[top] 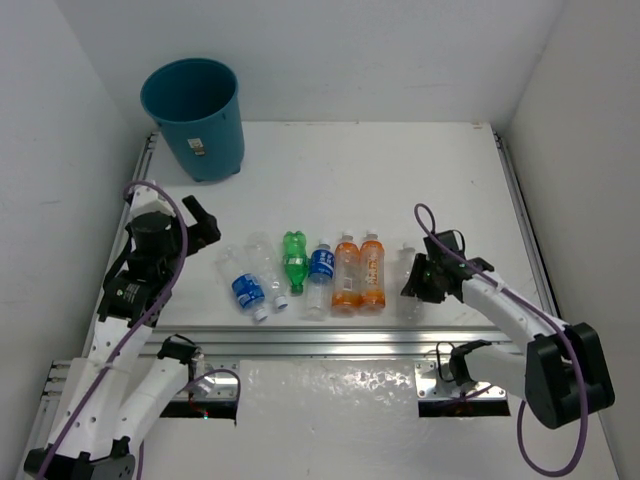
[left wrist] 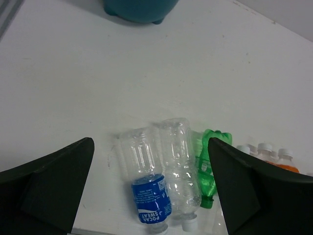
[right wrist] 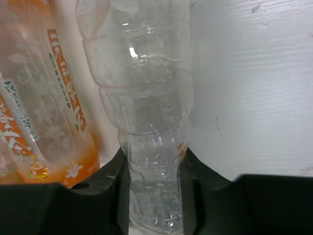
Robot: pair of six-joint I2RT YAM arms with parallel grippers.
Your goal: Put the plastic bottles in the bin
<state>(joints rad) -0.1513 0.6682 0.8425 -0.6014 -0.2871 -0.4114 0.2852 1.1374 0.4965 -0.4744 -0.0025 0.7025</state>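
Several plastic bottles lie in a row at the near middle of the table: a blue-labelled one point(top: 247, 290), a clear one point(top: 265, 262), a green one point(top: 294, 260), another blue-labelled one point(top: 320, 268) and two orange ones point(top: 346, 272) point(top: 372, 270). At the right end lies a plain clear bottle point(right wrist: 146, 98), and my right gripper point(right wrist: 154, 188) is shut on its body, both fingers point(right wrist: 110, 191) pressed against it. My left gripper point(left wrist: 151, 183) hangs open above the left bottles point(left wrist: 149, 191), holding nothing. The teal bin point(top: 190, 115) stands at the far left corner.
White walls close in the table on the left, the back and the right. A metal rail point(top: 330, 338) runs along the near edge just in front of the bottles. An orange bottle point(right wrist: 39, 107) lies right beside the held one.
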